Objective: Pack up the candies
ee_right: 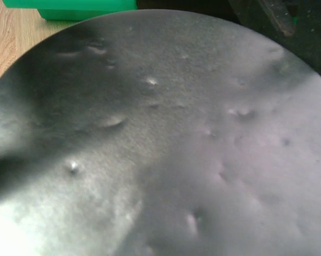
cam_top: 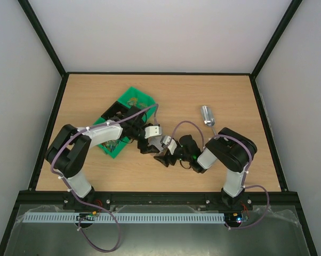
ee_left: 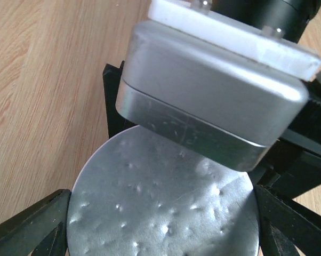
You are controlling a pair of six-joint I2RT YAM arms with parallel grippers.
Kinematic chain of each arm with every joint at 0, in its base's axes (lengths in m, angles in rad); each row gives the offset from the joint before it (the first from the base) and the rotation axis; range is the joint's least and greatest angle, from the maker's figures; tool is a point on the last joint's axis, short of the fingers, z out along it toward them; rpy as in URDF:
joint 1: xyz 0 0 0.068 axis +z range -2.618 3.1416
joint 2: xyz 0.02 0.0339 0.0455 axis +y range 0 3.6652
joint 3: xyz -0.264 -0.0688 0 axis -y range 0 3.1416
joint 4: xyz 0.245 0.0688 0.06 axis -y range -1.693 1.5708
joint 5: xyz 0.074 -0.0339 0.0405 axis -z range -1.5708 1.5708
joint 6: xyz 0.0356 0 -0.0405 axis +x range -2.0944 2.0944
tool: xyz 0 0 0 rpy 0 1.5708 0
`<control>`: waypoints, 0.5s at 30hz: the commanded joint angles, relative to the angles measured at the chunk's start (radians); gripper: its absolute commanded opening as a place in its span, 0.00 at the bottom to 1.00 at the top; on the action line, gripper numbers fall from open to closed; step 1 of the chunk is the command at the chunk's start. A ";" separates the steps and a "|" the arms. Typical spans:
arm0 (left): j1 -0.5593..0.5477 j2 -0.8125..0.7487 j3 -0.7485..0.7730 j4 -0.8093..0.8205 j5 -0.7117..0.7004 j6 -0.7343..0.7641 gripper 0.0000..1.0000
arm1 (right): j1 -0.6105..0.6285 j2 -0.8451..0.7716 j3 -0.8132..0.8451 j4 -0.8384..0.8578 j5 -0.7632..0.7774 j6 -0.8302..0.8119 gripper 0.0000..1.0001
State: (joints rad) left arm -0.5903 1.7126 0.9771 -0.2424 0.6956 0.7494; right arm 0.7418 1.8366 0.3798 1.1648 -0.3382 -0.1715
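silver and dimpled, the round metal lid (ee_left: 160, 213) sits between the two black fingers (ee_left: 32, 229) of the left tool (ee_left: 163, 229). these stand wide and pinch its opposite edges, and its flat face is turned up to the left wrist camera. a rounded silver box (ee_left: 208, 101) on a white mount hangs over the lid's far edge. the right tool (cam_top: 163, 157) meets the left one at mid-table. the lid fills the right wrist view, so i cannot tell whether that tool is spread or gripping. the tiny wrapped candies (cam_top: 133, 100) lie in the green plastic bin (cam_top: 150, 98) on the wooden table (cam_top: 230, 96), partly under the left arm. they are too small to tell which way any one points. the bin's long axis runs from near-left to far-right. a shiny metal scoop (cam_top: 207, 114) lies apart to the right, lengthwise roughly far to near.
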 commanded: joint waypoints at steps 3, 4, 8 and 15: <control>-0.008 -0.024 -0.064 0.115 -0.048 -0.191 0.71 | 0.008 0.060 0.030 0.047 -0.025 0.040 0.87; -0.008 -0.026 -0.067 0.116 -0.050 -0.194 0.71 | 0.008 0.063 0.033 0.053 -0.028 0.043 0.87; -0.008 -0.024 -0.066 0.118 -0.057 -0.198 0.71 | 0.008 0.067 0.038 0.062 -0.048 0.046 0.87; -0.011 -0.001 -0.020 -0.003 -0.028 -0.049 0.72 | 0.008 0.052 0.022 0.061 -0.054 0.033 0.64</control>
State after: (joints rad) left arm -0.5919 1.6825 0.9302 -0.1612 0.6636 0.6464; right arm 0.7353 1.8751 0.3973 1.2118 -0.3569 -0.1455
